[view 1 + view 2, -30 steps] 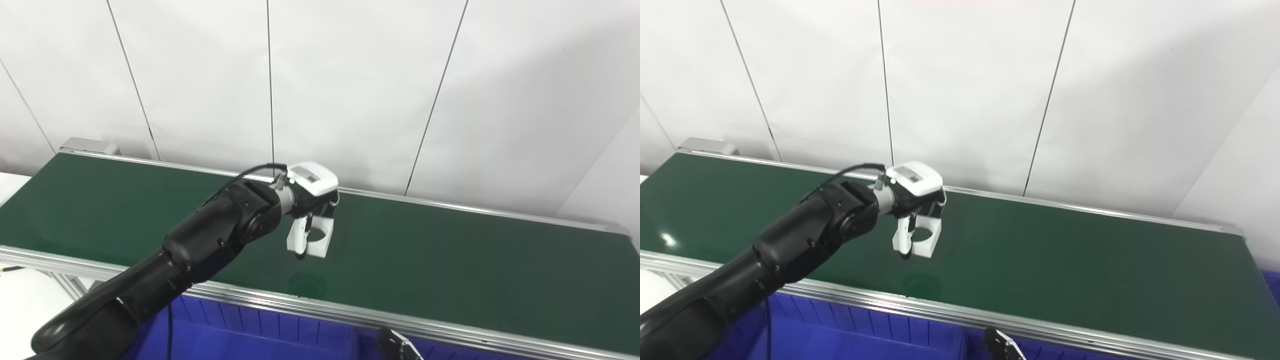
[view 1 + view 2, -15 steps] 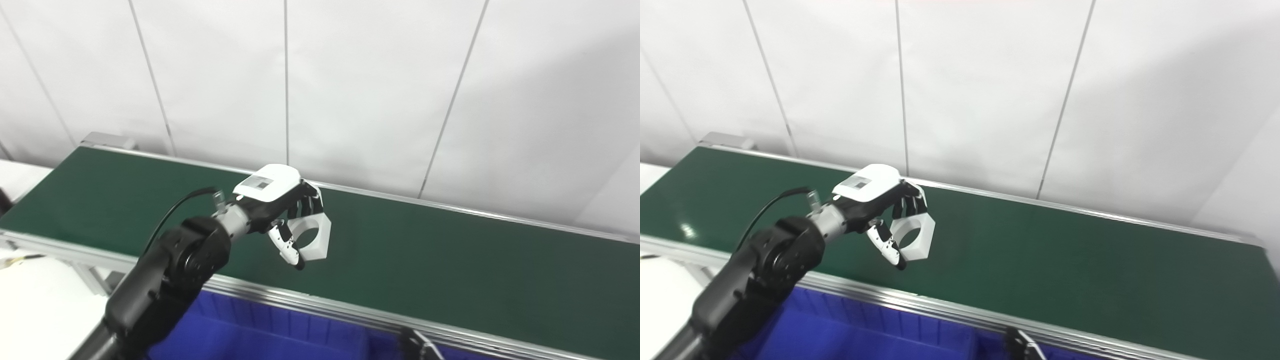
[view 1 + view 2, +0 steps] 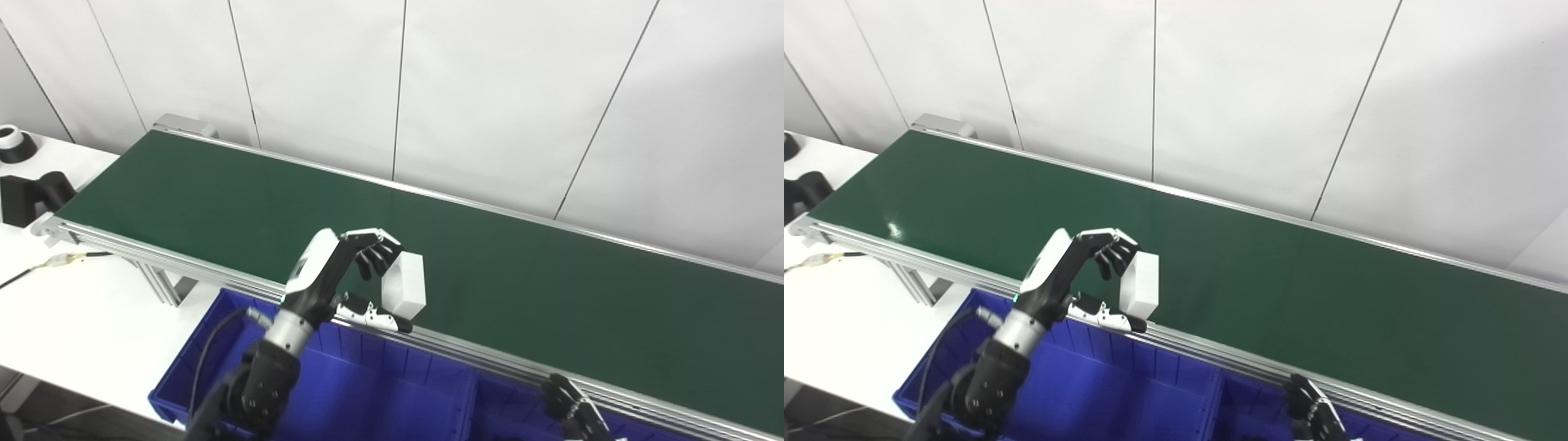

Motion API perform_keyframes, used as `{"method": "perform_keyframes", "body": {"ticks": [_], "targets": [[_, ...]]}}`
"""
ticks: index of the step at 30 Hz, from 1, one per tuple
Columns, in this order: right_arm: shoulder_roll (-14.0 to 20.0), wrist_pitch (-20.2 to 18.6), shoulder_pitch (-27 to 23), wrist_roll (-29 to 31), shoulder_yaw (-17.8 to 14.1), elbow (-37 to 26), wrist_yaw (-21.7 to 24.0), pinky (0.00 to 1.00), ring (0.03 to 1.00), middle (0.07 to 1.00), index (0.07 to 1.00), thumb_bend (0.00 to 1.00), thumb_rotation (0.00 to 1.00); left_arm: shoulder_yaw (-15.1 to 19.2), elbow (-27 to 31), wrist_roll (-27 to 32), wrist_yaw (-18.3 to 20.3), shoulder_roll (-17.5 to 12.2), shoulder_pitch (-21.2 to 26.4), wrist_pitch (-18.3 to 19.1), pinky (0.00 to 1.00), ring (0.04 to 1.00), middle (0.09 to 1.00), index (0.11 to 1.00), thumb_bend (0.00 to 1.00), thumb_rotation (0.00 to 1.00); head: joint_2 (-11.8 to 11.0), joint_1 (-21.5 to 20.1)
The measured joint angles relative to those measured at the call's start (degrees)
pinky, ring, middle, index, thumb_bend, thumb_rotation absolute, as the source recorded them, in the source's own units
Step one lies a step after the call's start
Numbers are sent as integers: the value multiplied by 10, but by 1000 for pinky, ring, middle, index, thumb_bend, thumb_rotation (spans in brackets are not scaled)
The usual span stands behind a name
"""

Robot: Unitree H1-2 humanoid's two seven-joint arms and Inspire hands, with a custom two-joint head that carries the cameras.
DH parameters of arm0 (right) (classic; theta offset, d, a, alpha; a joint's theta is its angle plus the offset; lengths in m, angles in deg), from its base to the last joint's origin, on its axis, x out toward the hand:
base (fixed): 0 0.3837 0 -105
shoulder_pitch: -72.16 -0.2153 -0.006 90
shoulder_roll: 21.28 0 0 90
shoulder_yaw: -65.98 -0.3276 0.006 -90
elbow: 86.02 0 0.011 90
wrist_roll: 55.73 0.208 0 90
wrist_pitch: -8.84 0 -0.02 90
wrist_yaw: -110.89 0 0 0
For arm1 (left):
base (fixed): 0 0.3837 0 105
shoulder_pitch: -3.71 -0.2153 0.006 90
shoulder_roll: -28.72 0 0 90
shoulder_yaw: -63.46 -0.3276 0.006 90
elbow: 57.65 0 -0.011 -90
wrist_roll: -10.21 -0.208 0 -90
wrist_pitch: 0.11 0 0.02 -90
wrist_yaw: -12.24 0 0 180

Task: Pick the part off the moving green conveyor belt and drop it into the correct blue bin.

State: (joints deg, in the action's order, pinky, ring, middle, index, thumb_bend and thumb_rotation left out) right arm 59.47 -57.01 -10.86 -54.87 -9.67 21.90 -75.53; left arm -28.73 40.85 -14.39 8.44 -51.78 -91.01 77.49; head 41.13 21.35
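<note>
My left hand [image 3: 343, 275] is shut on the white hexagonal part [image 3: 405, 286], pinching it between curled fingers and thumb. Hand and part hang over the near rail of the green conveyor belt [image 3: 551, 294], just above the back wall of the left blue bin [image 3: 343, 386]. The part stands on edge, so its centre hole faces sideways. Only the fingertips of my right hand [image 3: 572, 409] show at the bottom edge, below the belt's near rail; whether it is open or shut is unclear.
A second blue bin [image 3: 508, 416] adjoins the first on its right, behind a divider. A white table [image 3: 73, 312] lies to the left with a cable [image 3: 55, 262] and black objects [image 3: 27, 196]. White wall panels stand behind the belt.
The camera has tilted down and shifted. My left hand has drawn the part back from over the belt's middle to its near rail, above the bin, and the part has turned edge-on.
</note>
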Motion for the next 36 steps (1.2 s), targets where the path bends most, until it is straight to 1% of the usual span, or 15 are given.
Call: {"method": "perform_keyframes", "body": {"ticks": [1,4,6,7,8,11,12,15,18,22,25,28,31,33,36], "targets": [[-3,0,1,1,-9,0,9,724,751,756,781,760,864,3,-2,11,-8,10,-11,-10,409,455,477,489,525,0,3,10],[-9,0,1,3,-29,-2,34,725,753,755,781,729,859,11,-12,55,-22,34,-37,-28,381,439,486,498,509,0,7,35],[-13,0,1,6,-42,-3,49,735,760,757,783,724,853,11,-13,81,-22,41,-50,-37,378,438,489,498,505,0,7,35],[-16,0,1,7,-50,-3,60,740,763,759,784,723,849,11,-16,90,-22,44,-54,-46,377,439,491,497,505,0,9,48],[-18,0,1,9,-59,-3,69,740,767,759,787,720,854,10,-17,94,-23,44,-57,-57,380,443,491,494,504,0,9,48],[-21,0,1,16,-79,-6,94,749,774,764,790,716,856,6,-21,94,-22,42,-65,-79,385,447,487,492,505,0,11,75],[-21,0,1,18,-88,-7,104,751,774,765,790,723,858,5,-24,94,-22,41,-65,-83,387,449,485,492,505,0,12,83],[-23,0,1,21,-110,-6,132,754,769,763,788,734,856,1,-34,81,-20,31,-68,-88,390,450,480,493,505,0,12,85],[-32,0,1,31,-137,-6,160,741,753,757,772,763,837,-3,-34,38,-16,10,-74,-89,400,455,487,488,505,0,14,86],[-43,0,1,38,-163,-6,190,734,755,756,773,764,828,-11,-23,-34,-4,-34,-83,-86,388,442,495,493,504,0,14,100],[-49,0,1,31,-172,-7,194,733,755,754,776,747,829,-17,-8,-88,4,-54,-82,-70,387,443,499,491,504,0,13,110],[-54,0,0,28,-181,-7,203,737,757,758,779,749,837,-22,6,-140,13,-73,-81,-51,383,440,504,490,504,0,13,109],[-57,0,-1,28,-191,-3,218,730,751,757,778,745,841,-25,10,-196,30,-101,-80,-27,373,432,512,490,503,0,15,105],[-59,0,-2,30,-203,-2,229,729,749,755,779,739,837,-25,13,-219,45,-121,-80,-11,369,431,514,490,503,0,14,106],[-62,0,-2,32,-214,-2,238,734,751,753,776,734,833,-33,20,-248,66,-139,-76,11,364,429,514,490,503,0,13,109]]}}
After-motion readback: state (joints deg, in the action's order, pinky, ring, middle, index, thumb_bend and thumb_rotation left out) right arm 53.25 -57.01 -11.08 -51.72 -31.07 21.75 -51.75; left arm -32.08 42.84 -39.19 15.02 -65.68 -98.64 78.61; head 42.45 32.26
